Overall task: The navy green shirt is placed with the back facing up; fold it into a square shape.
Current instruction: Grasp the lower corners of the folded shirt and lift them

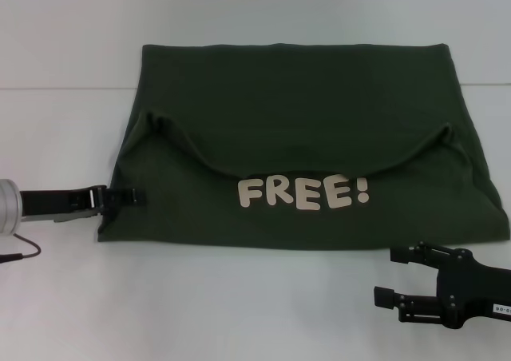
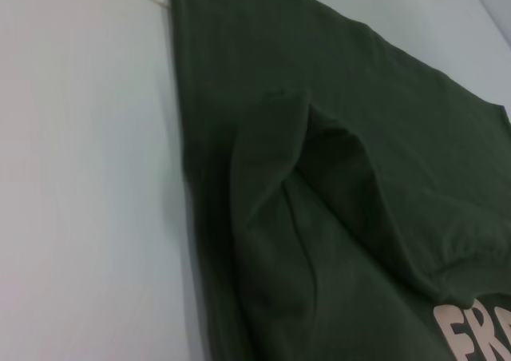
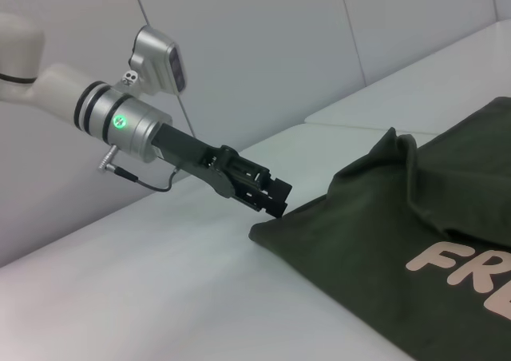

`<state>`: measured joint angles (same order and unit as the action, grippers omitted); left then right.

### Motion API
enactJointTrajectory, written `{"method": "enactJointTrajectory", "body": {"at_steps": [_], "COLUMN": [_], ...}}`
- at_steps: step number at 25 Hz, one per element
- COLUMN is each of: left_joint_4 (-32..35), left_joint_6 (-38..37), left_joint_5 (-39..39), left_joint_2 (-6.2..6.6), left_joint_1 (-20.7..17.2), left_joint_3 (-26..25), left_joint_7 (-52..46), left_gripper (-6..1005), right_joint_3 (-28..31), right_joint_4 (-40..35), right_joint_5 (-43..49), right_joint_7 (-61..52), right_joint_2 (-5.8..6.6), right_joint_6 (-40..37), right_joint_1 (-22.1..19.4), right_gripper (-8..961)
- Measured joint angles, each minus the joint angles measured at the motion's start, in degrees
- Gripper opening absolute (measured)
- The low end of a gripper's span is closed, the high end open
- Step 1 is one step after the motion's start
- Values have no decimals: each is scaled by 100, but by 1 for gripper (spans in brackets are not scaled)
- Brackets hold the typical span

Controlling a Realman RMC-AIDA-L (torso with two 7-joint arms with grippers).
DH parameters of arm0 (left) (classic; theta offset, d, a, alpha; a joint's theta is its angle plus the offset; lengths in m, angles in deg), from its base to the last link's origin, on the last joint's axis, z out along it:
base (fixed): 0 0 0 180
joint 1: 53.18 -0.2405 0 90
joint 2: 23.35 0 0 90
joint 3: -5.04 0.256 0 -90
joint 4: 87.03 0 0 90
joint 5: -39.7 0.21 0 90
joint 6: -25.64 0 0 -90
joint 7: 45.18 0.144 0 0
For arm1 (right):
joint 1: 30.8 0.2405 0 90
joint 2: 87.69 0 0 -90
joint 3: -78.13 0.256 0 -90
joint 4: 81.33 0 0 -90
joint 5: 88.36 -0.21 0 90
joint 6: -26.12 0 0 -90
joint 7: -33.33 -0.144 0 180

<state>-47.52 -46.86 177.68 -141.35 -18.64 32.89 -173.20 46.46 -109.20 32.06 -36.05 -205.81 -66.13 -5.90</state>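
Observation:
The navy green shirt [image 1: 295, 113] lies flat on the white table as a wide folded shape. Its near part is folded up, so the cream "FREE!" lettering [image 1: 303, 192] faces up; the left wrist view shows the layered shirt [image 2: 335, 185] along its left side. My left gripper [image 1: 140, 195] lies low at the shirt's left edge near the front corner, its tip just over the cloth; it also shows as the left gripper [image 3: 279, 201] in the right wrist view. Off the cloth, by the front right corner, my right gripper [image 1: 385, 275] stands open and holds nothing.
The white table [image 1: 239, 305] runs bare in front of the shirt and to its left. A seam in the tabletop [image 1: 64, 87] crosses behind the cloth. The left arm's thin cable [image 1: 20, 253] hangs near the table's left edge.

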Motion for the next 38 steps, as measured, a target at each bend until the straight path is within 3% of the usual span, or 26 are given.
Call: {"method": "enactJointTrajectory", "body": {"at_steps": [28, 34, 38], "left_joint_4": [-58, -58, -57], "left_joint_6": [93, 91, 66], "left_joint_5": [141, 142, 142], "left_joint_2": [-39, -39, -33], "left_joint_1": [65, 75, 82], "left_joint_3": [460, 467, 467], "left_joint_7": [31, 53, 97], "left_gripper": [620, 372, 210], "right_joint_3": [43, 79, 84], "right_joint_4": [1, -61, -639], "right_joint_5": [-33, -37, -34], "right_joint_7": [-185, -563, -1583], "right_joint_2": [1, 84, 127], "right_joint_6": [-63, -97, 24], "right_joint_1": [-16, 6, 14], "right_gripper": [920, 919, 918]}}
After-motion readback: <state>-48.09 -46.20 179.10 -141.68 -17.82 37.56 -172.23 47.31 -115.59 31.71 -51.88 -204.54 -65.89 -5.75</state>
